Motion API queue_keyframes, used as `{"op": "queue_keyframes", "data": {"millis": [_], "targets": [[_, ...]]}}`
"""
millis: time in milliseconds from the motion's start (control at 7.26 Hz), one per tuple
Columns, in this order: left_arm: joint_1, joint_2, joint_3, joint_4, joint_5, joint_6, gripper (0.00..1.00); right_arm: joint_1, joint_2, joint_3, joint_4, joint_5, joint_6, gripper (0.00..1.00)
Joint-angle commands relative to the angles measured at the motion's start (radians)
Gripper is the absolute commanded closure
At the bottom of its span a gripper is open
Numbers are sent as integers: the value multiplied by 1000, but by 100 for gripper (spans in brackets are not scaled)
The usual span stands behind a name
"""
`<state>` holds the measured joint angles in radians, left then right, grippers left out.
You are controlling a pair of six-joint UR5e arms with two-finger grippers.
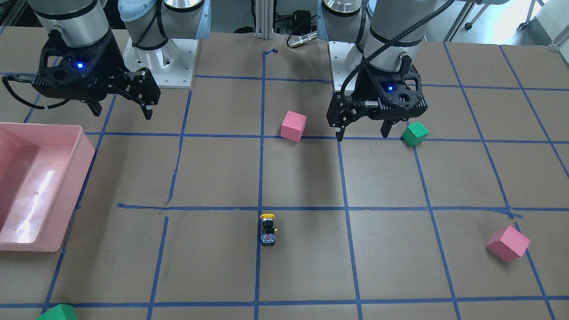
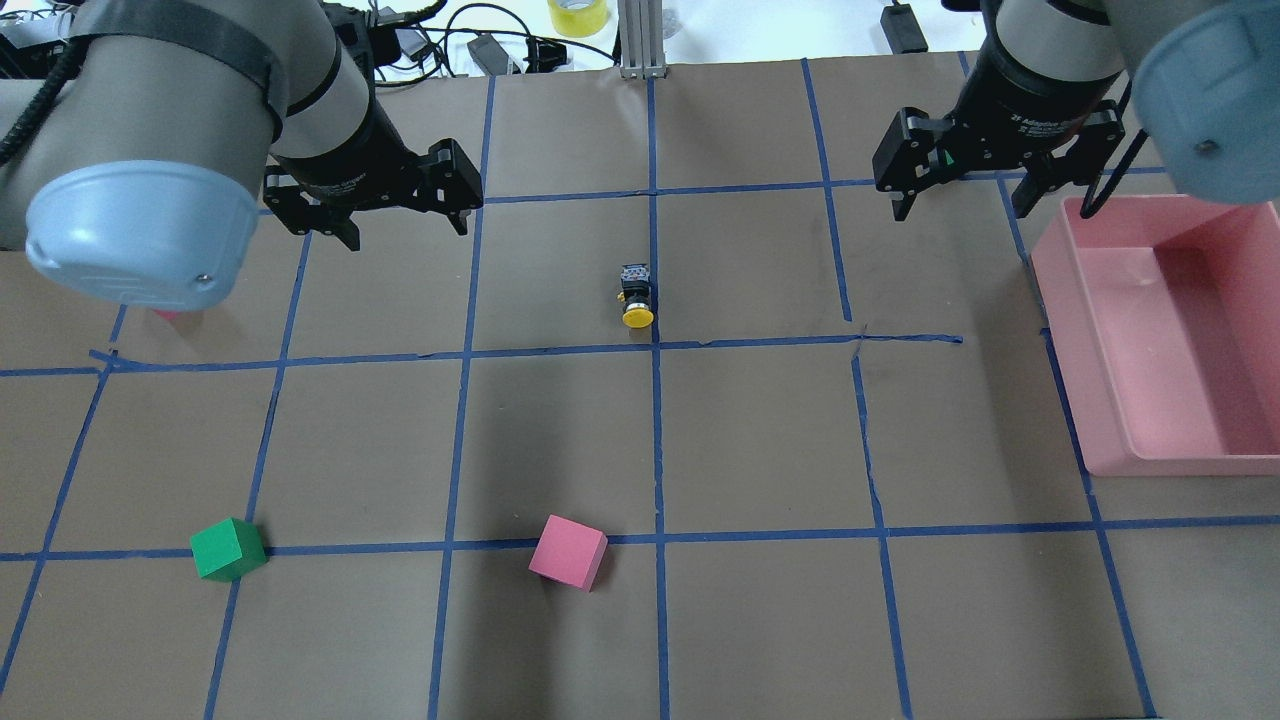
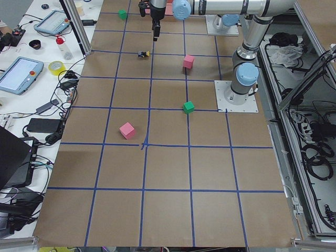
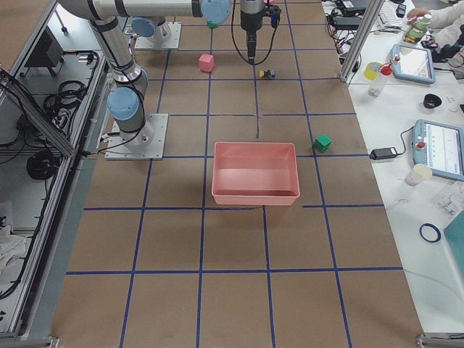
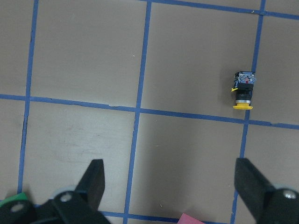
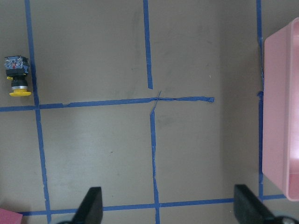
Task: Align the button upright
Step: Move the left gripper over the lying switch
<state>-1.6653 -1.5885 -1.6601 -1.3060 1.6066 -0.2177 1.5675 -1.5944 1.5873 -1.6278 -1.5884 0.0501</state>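
Jaws downward, wide apart, aloft either side of button (image 2: 637,297)

Whole desk (image 3: 168,210) is wrapped in brown paper, taped off into squares with blue tape lines (image 2: 655,450). A white side bench (image 3: 16,105) runs along one edge, holding tablet-style pendants (image 3: 18,73), a yellow tape roll (image 3: 56,66) and loose cables (image 3: 67,84). An aluminium post (image 2: 637,40) stands at the desk's far edge. Bright, even lighting.
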Motion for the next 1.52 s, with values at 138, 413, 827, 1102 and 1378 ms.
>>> {"op": "queue_keyframes", "data": {"millis": [138, 413, 827, 1102, 1378], "targets": [[-16, -18, 22, 17, -7, -12, 0, -1, -2, 0, 0, 11, 11, 0], [-62, -19, -21, 113, 6, -142, 0, 0, -6, -9, 2, 13, 10, 0], [-139, -53, -168, 459, 61, -155, 0, 5, 1, -26, 143, -1, -4, 0], [-201, -102, -225, 583, 116, -155, 0, 5, -5, -45, 154, -1, -3, 0], [-258, -158, -259, 686, 182, -167, 5, 0, 4, -87, 158, -4, -3, 0]]}}
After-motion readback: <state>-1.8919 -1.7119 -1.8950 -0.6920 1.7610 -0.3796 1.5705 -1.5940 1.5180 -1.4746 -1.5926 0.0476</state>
